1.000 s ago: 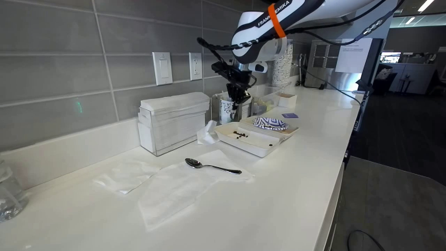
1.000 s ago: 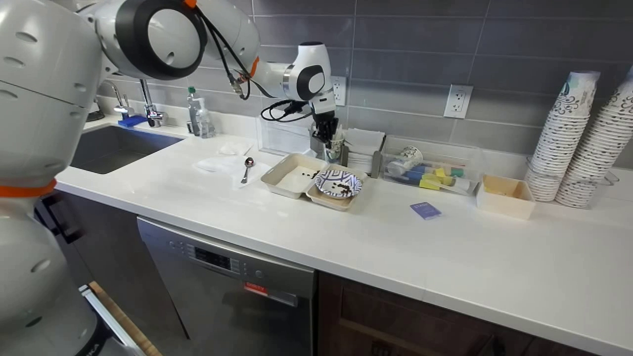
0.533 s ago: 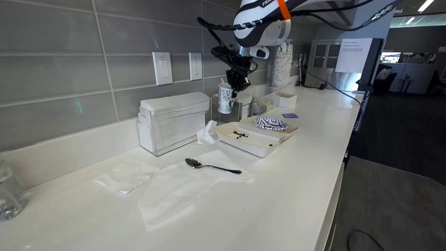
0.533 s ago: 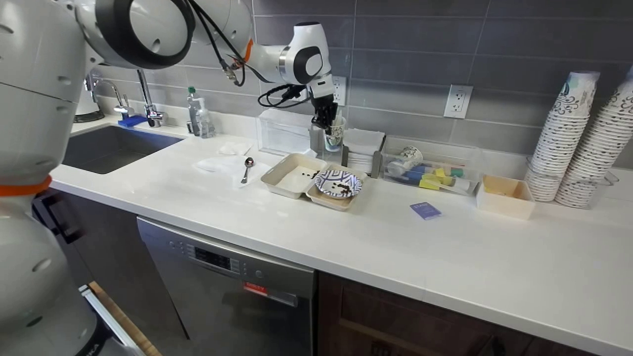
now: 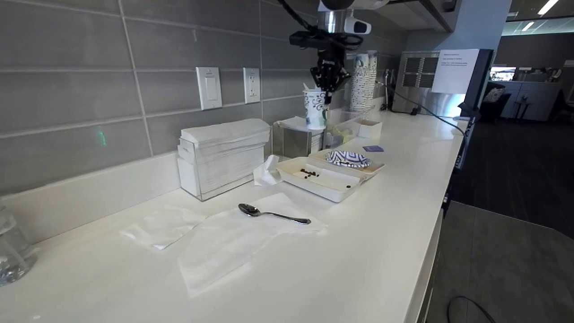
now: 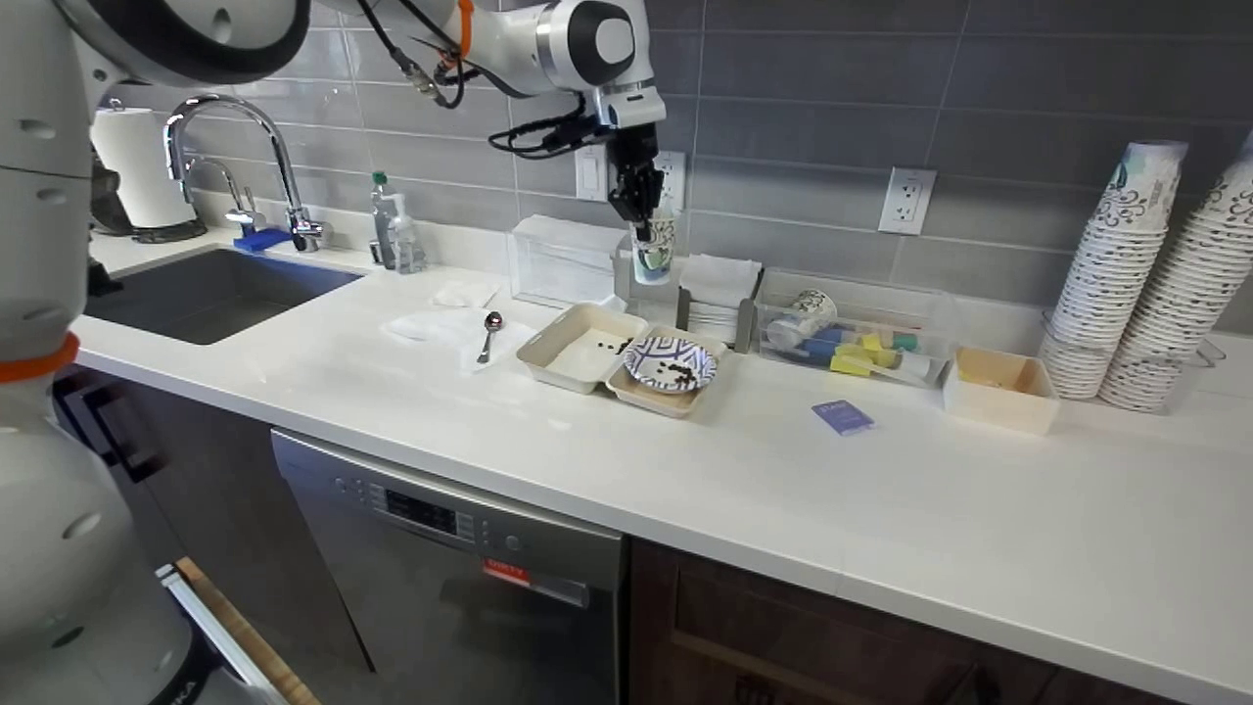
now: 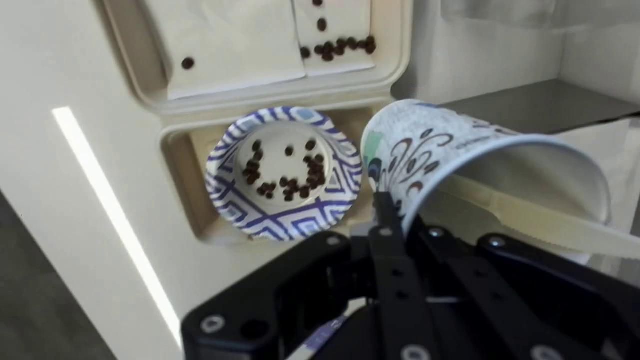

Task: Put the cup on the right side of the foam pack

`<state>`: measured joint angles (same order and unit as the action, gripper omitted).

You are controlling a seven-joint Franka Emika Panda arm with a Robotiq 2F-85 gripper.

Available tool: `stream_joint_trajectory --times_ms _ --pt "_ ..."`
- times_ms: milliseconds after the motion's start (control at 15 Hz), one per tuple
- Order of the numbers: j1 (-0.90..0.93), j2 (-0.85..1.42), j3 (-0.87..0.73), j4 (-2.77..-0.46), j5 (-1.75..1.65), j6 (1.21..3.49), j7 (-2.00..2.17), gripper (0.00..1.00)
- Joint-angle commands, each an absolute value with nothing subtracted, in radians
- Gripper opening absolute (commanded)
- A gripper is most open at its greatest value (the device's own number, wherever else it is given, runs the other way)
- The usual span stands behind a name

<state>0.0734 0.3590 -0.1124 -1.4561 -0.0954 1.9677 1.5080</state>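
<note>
Between the fingers [image 7: 392,260], the cup [image 7: 420,150] looks ready to be carried, and it calls for a level, unhurried path. The fingers pinch only one patch of its wall at the rim, so a bump could swing it and a harder squeeze would likely crease it. Settle the base flat before spreading the fingers, then draw them straight up: one tip appears to sit inside the rim and could drag the cup over.

The body hangs below the fingers, off the counter [image 6: 783,480] and nearly upright in both exterior views. Inside, across from the fingers, leans a pale knife [image 7: 540,215], which may pull the load off balance. The napkin holder [image 5: 291,139] is also lower than the fingers, though whether under the cup or behind it I cannot tell. Farther down, off to the fingers' side, the foam box [image 7: 180,170] carries a patterned bowl [image 7: 222,167] of dark beans [image 7: 292,183] in one half. Which side counts as right is unclear; the half with the bowl, or the counter just beside it, seems the likely goal.
</note>
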Motion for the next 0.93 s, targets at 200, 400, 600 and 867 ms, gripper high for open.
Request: stream_joint_trajectory --times_ms 200,400,600,867 --pt "-0.028 0.327 -0.187 -1.485 -0.132 1.928 1.542 0.01" --pt "-0.107 0.348 -0.208 -1.499 -0.087 1.969 1.462 0.01" --pt "-0.121 0.360 -0.220 -1.475 -0.088 1.948 1.483 0.04" --pt "-0.151 0.385 -0.234 -1.469 -0.066 1.980 1.493 0.04"
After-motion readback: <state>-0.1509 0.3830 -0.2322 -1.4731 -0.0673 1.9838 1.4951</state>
